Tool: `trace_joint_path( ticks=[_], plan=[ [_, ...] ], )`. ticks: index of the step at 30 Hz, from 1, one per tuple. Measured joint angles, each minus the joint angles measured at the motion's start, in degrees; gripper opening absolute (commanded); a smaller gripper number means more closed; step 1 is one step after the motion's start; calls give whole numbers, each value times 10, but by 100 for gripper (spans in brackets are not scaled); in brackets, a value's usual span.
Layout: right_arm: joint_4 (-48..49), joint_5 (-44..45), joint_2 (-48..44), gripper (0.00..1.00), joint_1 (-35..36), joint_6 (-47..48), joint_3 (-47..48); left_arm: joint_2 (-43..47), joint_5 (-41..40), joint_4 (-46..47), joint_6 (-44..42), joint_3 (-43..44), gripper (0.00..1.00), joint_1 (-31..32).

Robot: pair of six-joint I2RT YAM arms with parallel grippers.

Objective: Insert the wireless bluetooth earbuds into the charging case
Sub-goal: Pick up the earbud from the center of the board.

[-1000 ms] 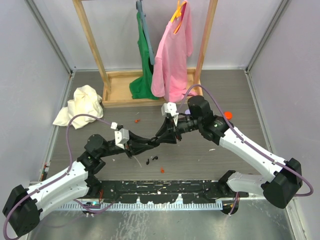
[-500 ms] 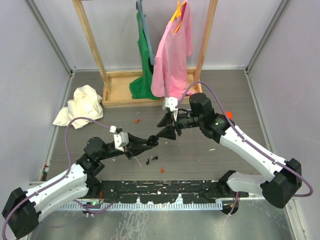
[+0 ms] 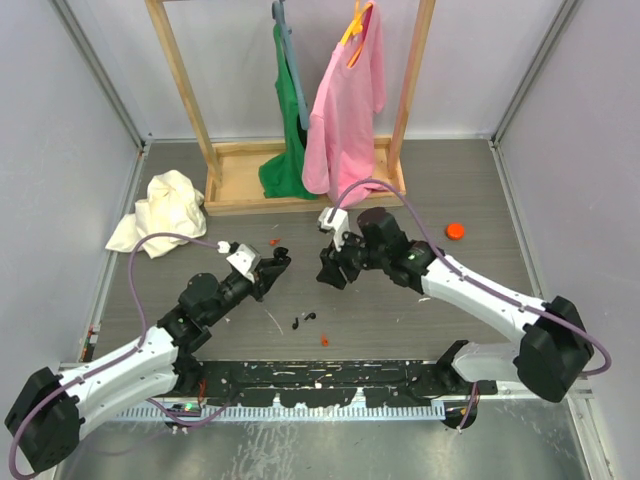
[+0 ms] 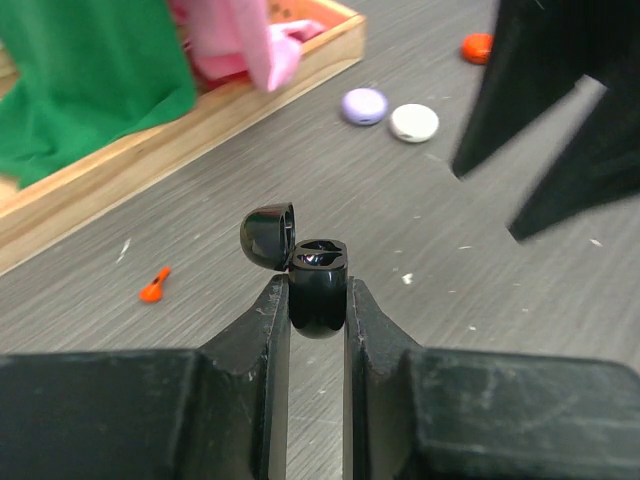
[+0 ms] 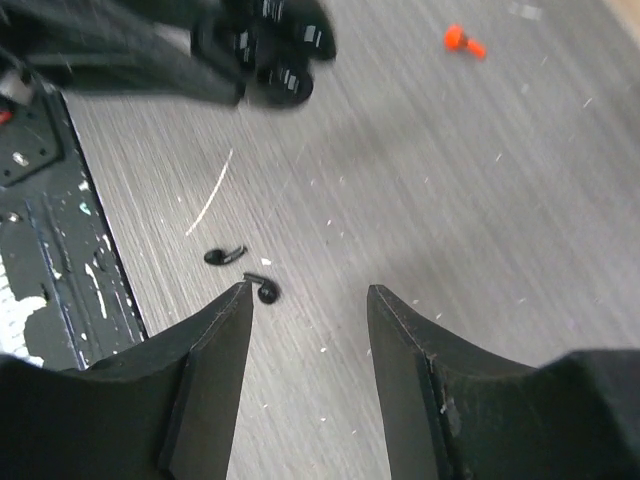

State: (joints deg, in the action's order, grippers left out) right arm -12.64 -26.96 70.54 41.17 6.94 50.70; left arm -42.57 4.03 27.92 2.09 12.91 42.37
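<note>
The left gripper [image 4: 317,292] pinches the open charging case [image 4: 318,306] by its sides, lid [image 4: 268,234] tipped back. The right gripper [image 5: 308,292] hangs near the case, fingers spread wide and empty. The two earbuds [image 5: 224,256] lie on the table [image 3: 470,190] below the case, just beside each other. Likely trouble: the fingers nudge one bud while closing on the other, a small smooth bud squirts free, or pushing it in twists the case in that narrow pinch
</note>
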Motion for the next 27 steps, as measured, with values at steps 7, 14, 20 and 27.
trace_joint_path(
  ticks=[7,14,20,27],
  plan=[
    [-4,128,63,52,86,-44,-24,2,-105,-20,2,-6,0,-1],
    [-7,226,143,49,157,-86,-25,41,-164,-34,2,-16,0,-1],
    [-7,265,185,50,201,-111,-25,49,-185,-42,2,-21,0,-1],
    [-8,291,215,50,223,-119,-22,75,-200,-54,4,-26,0,-1]
  ],
)
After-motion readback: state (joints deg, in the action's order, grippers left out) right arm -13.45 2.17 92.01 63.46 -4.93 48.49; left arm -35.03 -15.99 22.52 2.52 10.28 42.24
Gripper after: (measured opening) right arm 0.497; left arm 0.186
